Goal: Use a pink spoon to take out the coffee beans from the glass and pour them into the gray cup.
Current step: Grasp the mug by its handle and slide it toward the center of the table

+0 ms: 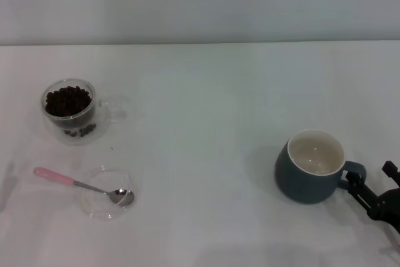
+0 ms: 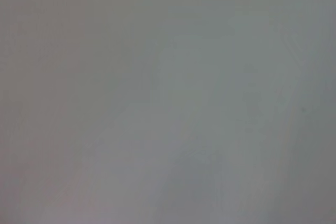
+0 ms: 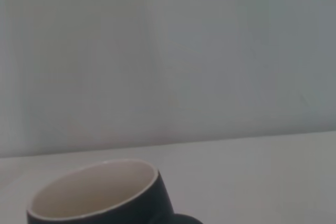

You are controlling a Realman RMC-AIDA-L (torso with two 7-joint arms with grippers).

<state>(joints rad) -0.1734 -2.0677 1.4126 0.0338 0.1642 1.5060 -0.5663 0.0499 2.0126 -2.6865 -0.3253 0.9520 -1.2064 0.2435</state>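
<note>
The glass (image 1: 70, 112) stands at the far left, filled with dark coffee beans (image 1: 67, 100), its clear handle pointing right. The pink spoon (image 1: 75, 183) lies nearer to me, its metal bowl resting in a shallow clear dish (image 1: 107, 193) and its pink handle sticking out to the left. The gray cup (image 1: 310, 167) stands at the right with its cream inside showing no beans; it also shows in the right wrist view (image 3: 100, 195). My right gripper (image 1: 372, 182) is open right beside the cup's handle (image 1: 351, 173), one finger touching it. My left gripper is out of view.
The white table (image 1: 206, 123) runs back to a pale wall. The left wrist view shows only a blank grey surface. A faint shadow lies at the table's left edge.
</note>
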